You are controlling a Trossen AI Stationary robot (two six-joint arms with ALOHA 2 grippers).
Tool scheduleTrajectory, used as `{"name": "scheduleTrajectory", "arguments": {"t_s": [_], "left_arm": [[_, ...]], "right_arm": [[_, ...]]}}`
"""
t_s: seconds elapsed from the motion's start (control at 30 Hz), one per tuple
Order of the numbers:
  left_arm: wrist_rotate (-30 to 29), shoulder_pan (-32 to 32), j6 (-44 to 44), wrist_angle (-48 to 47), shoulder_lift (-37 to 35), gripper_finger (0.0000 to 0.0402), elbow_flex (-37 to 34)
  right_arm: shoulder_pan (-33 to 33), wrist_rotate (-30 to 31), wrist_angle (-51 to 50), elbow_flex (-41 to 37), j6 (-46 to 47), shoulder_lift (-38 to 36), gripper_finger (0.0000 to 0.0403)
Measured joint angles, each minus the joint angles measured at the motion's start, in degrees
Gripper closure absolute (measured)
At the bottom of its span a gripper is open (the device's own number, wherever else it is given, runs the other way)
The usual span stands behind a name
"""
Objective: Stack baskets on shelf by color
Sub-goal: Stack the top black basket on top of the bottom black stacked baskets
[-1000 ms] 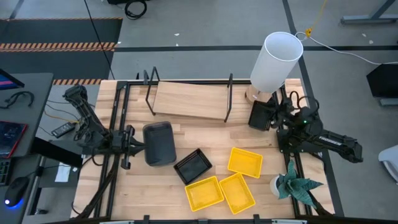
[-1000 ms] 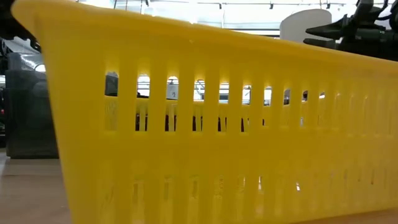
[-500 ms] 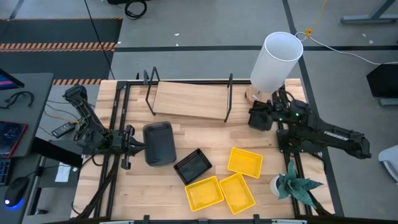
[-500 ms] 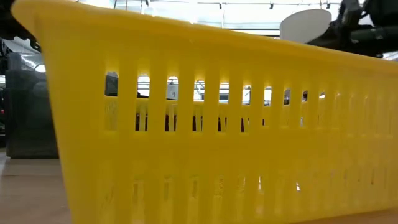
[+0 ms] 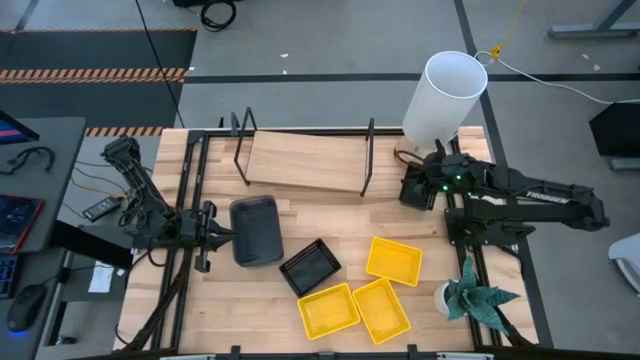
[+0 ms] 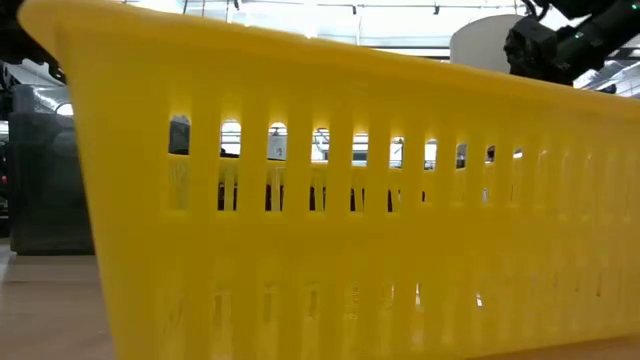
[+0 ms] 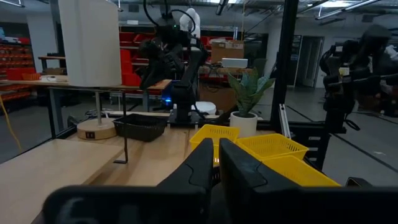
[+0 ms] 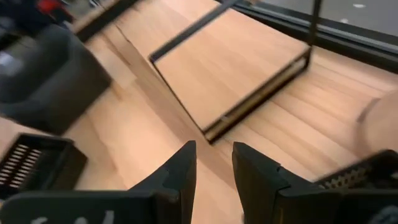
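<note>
Baskets: three yellow baskets (image 5: 357, 300) are grouped at the near middle of the surface (image 5: 430, 250), two side by side and touching, the third just beyond them. A black slatted basket (image 5: 311, 266) lies tilted to their left; a grey basket (image 5: 256, 230) lies further left. A second black basket (image 5: 417, 186) sits at the right end of the shelf (image 5: 305, 162), outside its wire frame. The shelf stands at the far middle of the surface, its board bare.

Left tool (image 5: 226, 238): held well above the surface, by the grey basket's left edge as seen from above, fingers nearly together in the left wrist view.

Right tool (image 5: 420, 186): held above the second black basket, fingers (image 8: 180, 171) parted with a narrow gap, nothing seen between them.

Surroundings: a white cylinder lamp (image 5: 444, 98) stands just behind that basket; a potted plant (image 5: 472, 296) occupies the near right edge. The low view is blocked by a yellow basket wall.
</note>
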Motion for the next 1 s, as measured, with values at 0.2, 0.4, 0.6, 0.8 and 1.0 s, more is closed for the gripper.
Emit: {"name": "scheduleTrajectory", "arguments": {"t_s": [0.2, 0.4, 0.6, 0.8, 1.0], "left_arm": [[0.0, 0.0, 0.02, 0.0, 0.0, 0.0378, -0.02], [0.0, 0.0, 0.0, -0.02, 0.0, 0.0373, -0.02], [0.0, 0.0, 0.0, -0.02, 0.0, 0.0366, -0.02], [0.02, 0.0, 0.01, -0.02, 0.0, 0.0373, -0.04], [0.02, 0.0, 0.01, -0.02, 0.0, 0.0378, -0.04]], "right_arm": [[-0.11, 1.21, -8.16, 6.91, -0.77, 5.91, 0.0294], [-0.13, 6.64, -14.18, 10.82, -2.67, 11.91, 0.0294], [-0.79, 2.73, -20.85, 11.78, -2.17, 19.95, 0.0294], [3.39, -3.44, -23.7, 11.75, -1.34, 28.74, 0.0279], [7.0, -3.58, -24.53, 11.75, -2.52, 34.91, 0.0232]]}}
